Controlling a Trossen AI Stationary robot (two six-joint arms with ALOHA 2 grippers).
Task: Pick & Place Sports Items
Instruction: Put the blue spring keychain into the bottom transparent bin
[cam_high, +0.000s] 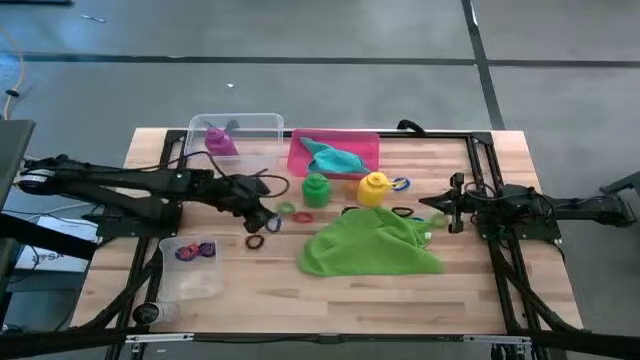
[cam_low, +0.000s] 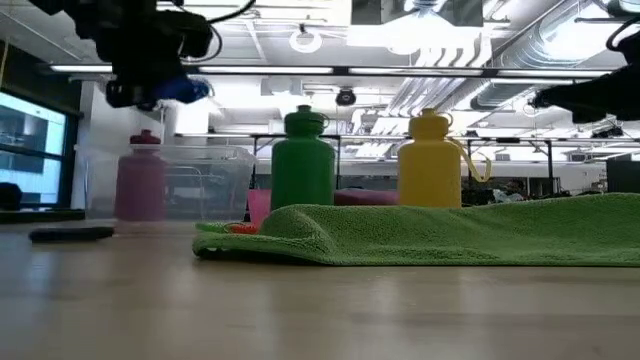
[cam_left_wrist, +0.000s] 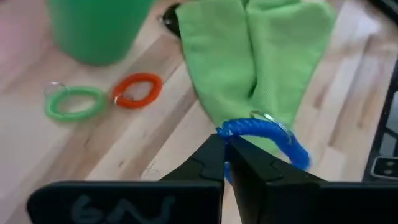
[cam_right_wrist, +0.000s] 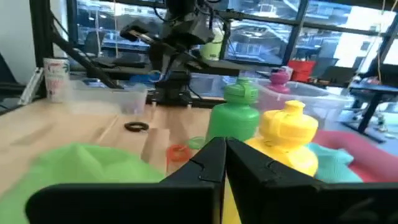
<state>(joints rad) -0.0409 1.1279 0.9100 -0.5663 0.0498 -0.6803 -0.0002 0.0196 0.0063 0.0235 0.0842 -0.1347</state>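
Left gripper (cam_left_wrist: 227, 163) clamped on a blue ring (cam_left_wrist: 267, 137) mid-carry; next, drop it in the front-left tub (cam_high: 190, 272); right gripper (cam_right_wrist: 225, 163) closed, empty, idle.

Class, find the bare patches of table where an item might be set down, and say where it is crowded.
Free: the front strip below the green cloth; the back right corner beyond the yellow bottle. Crowded: the middle, around the green bottle, pink tray and rings.
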